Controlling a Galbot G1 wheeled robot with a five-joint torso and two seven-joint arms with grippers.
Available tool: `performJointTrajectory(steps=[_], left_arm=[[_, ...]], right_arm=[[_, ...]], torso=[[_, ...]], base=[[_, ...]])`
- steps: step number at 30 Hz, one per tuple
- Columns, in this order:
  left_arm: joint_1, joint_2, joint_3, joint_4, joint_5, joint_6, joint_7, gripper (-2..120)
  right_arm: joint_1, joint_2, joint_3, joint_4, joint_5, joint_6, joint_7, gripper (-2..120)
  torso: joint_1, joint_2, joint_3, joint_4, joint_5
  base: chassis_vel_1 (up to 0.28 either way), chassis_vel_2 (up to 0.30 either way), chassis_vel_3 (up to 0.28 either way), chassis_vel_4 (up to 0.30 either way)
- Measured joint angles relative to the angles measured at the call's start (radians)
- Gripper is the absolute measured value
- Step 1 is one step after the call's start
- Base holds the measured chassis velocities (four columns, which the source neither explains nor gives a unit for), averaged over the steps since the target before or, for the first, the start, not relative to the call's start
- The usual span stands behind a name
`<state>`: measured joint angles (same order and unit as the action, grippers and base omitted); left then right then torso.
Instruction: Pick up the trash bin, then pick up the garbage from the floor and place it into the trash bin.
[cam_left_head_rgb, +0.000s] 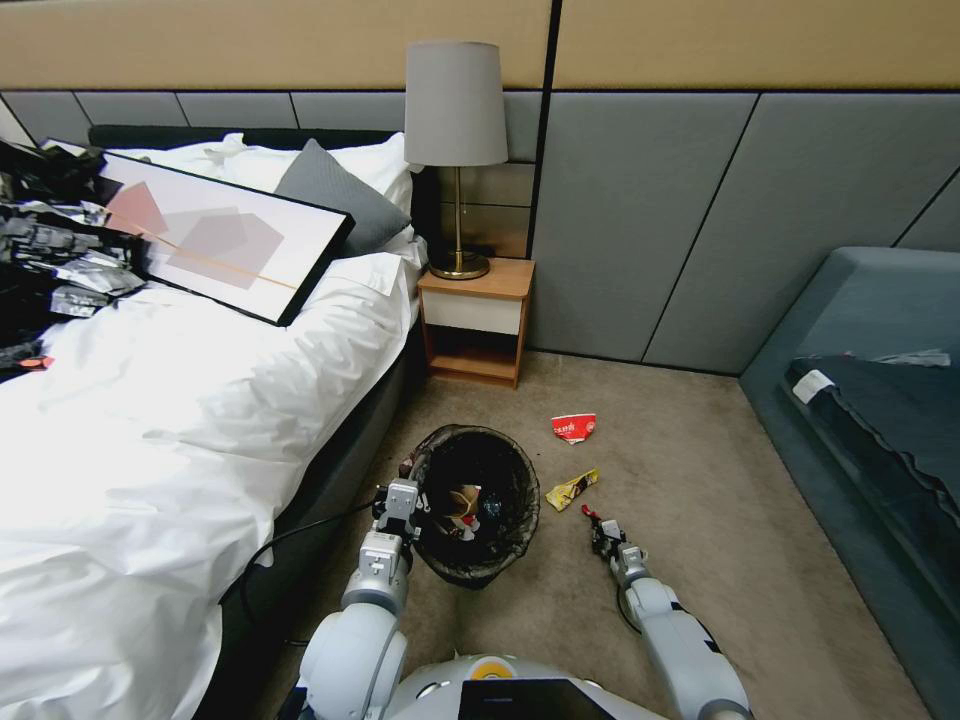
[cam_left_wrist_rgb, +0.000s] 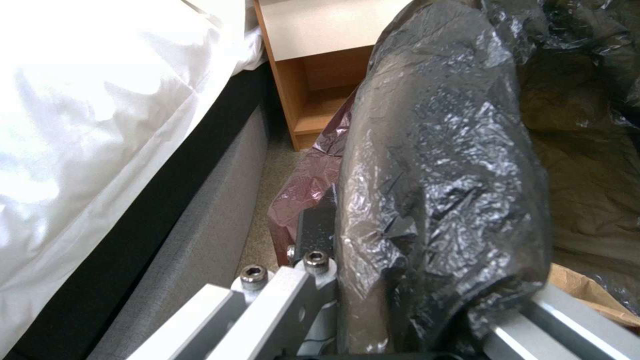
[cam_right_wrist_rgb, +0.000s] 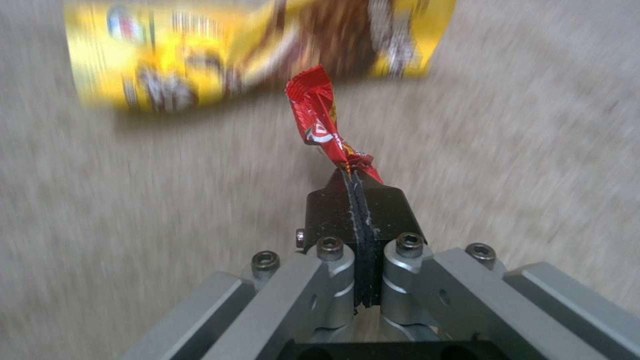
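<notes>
Beige carpet floor (cam_left_head_rgb: 700, 520), red-and-white crushed cup (cam_left_head_rgb: 574, 427), yellow snack wrapper (cam_left_head_rgb: 571, 489), wooden nightstand (cam_left_head_rgb: 476, 320)

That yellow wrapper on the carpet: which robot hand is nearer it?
Right. The right gripper, pinching a red wrapper, sits just beside the yellow wrapper; the left gripper grips the trash bin rim.

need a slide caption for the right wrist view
Right end effector shut on a red wrapper above the carpet, a yellow snack wrapper just beyond.
</notes>
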<state>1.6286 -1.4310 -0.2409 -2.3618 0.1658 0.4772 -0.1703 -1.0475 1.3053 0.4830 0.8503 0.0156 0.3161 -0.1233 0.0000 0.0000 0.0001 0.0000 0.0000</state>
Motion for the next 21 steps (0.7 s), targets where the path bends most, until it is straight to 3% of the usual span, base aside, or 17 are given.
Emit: performJointTrajectory(steps=[4, 11, 13, 16, 19, 21], left_arm=[[-0.002, 0.001, -0.001, 0.002, -0.002, 0.000, 0.000, 1], [-0.007, 0.003, -0.003, 0.007, -0.005, 0.001, 0.000, 1], [-0.007, 0.003, -0.003, 0.008, -0.005, 0.001, 0.000, 1], [-0.007, 0.003, -0.002, 0.009, -0.005, 0.002, 0.000, 1], [-0.004, 0.005, -0.001, 0.009, -0.005, 0.002, -0.001, 1], [-0.004, 0.006, 0.000, 0.010, -0.005, 0.002, -0.001, 1]], right_arm=[[-0.055, 0.003, 0.005, 0.118, 0.018, -0.004, 0.025, 0], [-0.227, 0.022, 0.044, 0.492, 0.046, -0.016, 0.040, 0], [-0.254, 0.027, 0.052, 0.550, 0.047, -0.014, 0.042, 0], [-0.295, 0.033, 0.062, 0.652, 0.054, -0.002, 0.043, 0], [-0.351, 0.034, 0.066, 0.837, 0.096, 0.051, 0.005, 0], [-0.362, 0.033, 0.066, 0.878, 0.108, 0.071, -0.017, 0]], torso=[[0.000, 0.000, 0.000, 0.0002, -0.0001], [0.000, 0.000, 0.000, 0.0002, -0.0001], [0.000, 0.000, 0.000, 0.0000, -0.0004], [0.000, 0.000, 0.000, 0.0000, 0.0002], [0.000, 0.000, 0.000, 0.0002, -0.0001], [0.000, 0.000, 0.000, 0.0001, -0.0001]], base=[[0.000, 0.000, 0.000, 0.000], [0.000, 0.000, 0.000, 0.000], [0.000, 0.000, 0.000, 0.000], [0.000, 0.000, 0.000, 0.000], [0.000, 0.000, 0.000, 0.000], [0.000, 0.000, 0.000, 0.000]])
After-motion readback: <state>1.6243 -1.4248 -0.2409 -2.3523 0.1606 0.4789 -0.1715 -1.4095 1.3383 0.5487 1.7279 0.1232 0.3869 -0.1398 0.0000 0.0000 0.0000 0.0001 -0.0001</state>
